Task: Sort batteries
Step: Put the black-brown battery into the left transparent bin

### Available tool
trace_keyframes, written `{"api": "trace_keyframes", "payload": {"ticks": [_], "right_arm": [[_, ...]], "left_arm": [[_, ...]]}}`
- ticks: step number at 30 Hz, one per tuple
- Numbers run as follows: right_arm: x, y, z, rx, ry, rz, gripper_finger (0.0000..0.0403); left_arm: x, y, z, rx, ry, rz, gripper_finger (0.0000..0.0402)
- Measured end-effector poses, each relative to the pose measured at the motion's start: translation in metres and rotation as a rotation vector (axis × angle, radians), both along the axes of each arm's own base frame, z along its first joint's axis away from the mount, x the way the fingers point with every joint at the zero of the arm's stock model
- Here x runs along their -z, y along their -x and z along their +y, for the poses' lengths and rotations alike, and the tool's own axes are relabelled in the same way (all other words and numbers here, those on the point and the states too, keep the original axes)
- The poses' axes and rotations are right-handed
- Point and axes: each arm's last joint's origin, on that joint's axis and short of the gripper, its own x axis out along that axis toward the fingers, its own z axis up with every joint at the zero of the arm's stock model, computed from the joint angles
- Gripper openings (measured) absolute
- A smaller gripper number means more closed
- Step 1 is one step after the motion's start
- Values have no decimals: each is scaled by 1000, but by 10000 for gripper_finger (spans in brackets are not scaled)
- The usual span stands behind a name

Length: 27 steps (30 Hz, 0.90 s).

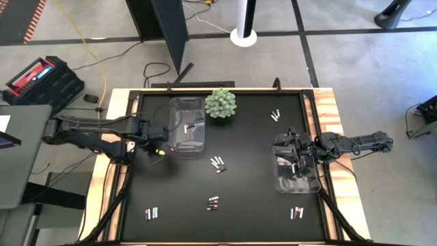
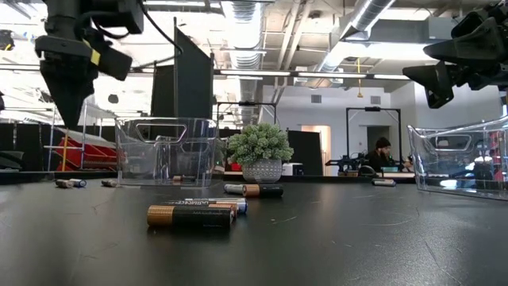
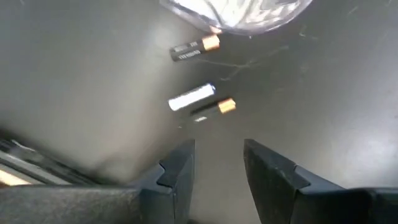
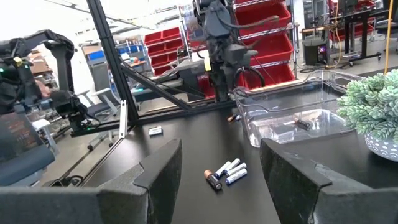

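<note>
The left gripper (image 1: 158, 154) hangs above the black table (image 1: 252, 205), just beside the near corner of the left clear bin (image 1: 188, 126), and its fingers (image 3: 177, 168) stand partly spread with nothing between them. I judge that it is placed there because it points down at loose batteries: in its wrist view a pale silver cell (image 3: 191, 97) and a dark cell with copper end (image 3: 211, 109) lie side by side a little ahead of the fingertips, and another dark cell (image 3: 195, 48) lies further ahead, close to the bin wall. One battery (image 1: 192, 127) already lies inside this bin, so the bin seems to collect one kind. The right gripper (image 1: 300, 162) is over the right clear bin (image 1: 295, 179) with its fingers wide apart and empty, which looks like the pose for a drop into that bin. Many other batteries remain on the table away from both grippers, for example a small group in the middle (image 1: 218, 164) and others near the front edge (image 1: 151, 214), so the sorting seems far from finished. The green plant (image 1: 220, 103) stands beside the left bin, out of the way.
</note>
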Motion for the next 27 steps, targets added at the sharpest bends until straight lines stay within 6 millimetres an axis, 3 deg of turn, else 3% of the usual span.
{"api": "trace_keyframes", "payload": {"ticks": [5,10,15,21,27], "right_arm": [[0,0,0,0,0,0,235],[0,0,0,1,0,0,235],[0,0,0,0,0,0,235],[0,0,0,0,0,0,235],[0,0,0,0,0,0,235]], "left_arm": [[-3,4,-7,78,-54,-92,130],[12,5,-11,120,-55,-72,130],[20,0,-16,173,-61,-51,130],[15,-13,-24,176,-176,-204,130],[23,-8,-34,283,-213,-206,130]]}}
